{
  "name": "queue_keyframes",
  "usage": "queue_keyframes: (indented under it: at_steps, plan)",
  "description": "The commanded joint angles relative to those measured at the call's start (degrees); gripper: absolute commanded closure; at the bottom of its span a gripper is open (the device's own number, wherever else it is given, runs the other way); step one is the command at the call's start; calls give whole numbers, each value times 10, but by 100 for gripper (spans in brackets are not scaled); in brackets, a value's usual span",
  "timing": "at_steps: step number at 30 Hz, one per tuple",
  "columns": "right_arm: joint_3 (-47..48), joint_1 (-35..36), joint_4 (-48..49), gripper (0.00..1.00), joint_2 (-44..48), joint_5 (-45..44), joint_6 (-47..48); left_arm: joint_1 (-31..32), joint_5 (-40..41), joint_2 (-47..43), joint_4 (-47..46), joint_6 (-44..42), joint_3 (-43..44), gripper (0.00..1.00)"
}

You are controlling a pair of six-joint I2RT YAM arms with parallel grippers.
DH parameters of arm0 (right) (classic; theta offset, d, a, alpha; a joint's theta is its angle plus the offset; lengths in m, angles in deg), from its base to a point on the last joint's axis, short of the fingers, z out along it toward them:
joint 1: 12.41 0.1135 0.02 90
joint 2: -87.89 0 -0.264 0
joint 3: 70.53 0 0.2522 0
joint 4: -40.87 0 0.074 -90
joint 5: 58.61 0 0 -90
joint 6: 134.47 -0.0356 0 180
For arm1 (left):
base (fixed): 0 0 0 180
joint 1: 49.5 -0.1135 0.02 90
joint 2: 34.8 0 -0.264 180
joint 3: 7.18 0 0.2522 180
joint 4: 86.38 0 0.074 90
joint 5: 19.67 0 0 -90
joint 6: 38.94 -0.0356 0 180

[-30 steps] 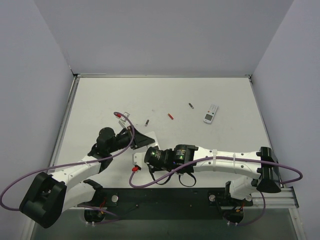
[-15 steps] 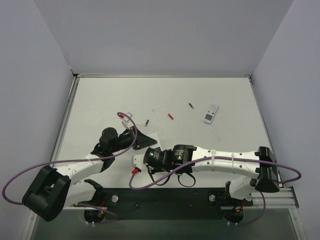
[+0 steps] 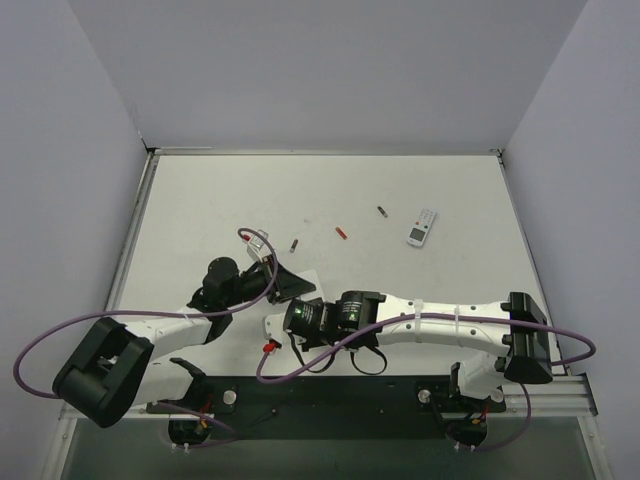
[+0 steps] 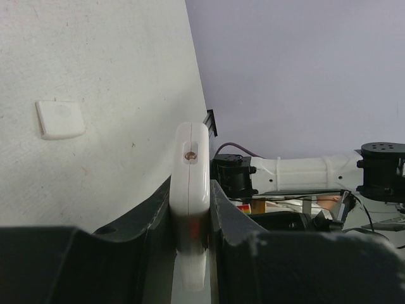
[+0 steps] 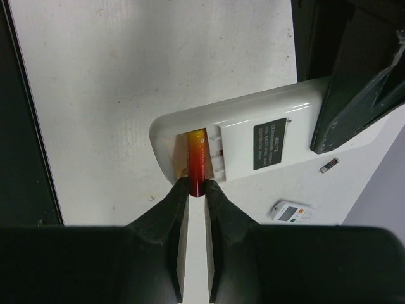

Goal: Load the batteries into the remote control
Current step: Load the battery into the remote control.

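White tabletop. L gripper clamped on white-backed rectangular plastic remote control, near centre, held edge-on. R gripper pinches red cylindrical battery, one end in remote's open bay. 2nd red battery lies far centre.

One end of the remote control in the left hand; battery tip inside the right hand
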Motion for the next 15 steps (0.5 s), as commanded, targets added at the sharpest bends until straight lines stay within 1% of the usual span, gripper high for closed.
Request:
queue_keyframes:
  at_steps: [1,5,11,12,15]
  plan:
    - [23,2,-8,91,-11,-18,6,9,-37,12,-113,66,-16,100]
    - [24,2,-10,88,-12,-16,7,9,-37,22,-131,80,-20,100]
    - [27,3,-16,83,-11,-13,7,9,-33,22,-128,84,-18,100]
    - [27,3,-17,81,-11,-13,7,9,-32,22,-127,85,-18,100]
    - [27,3,-18,78,-12,-9,7,9,-29,22,-127,88,-19,100]
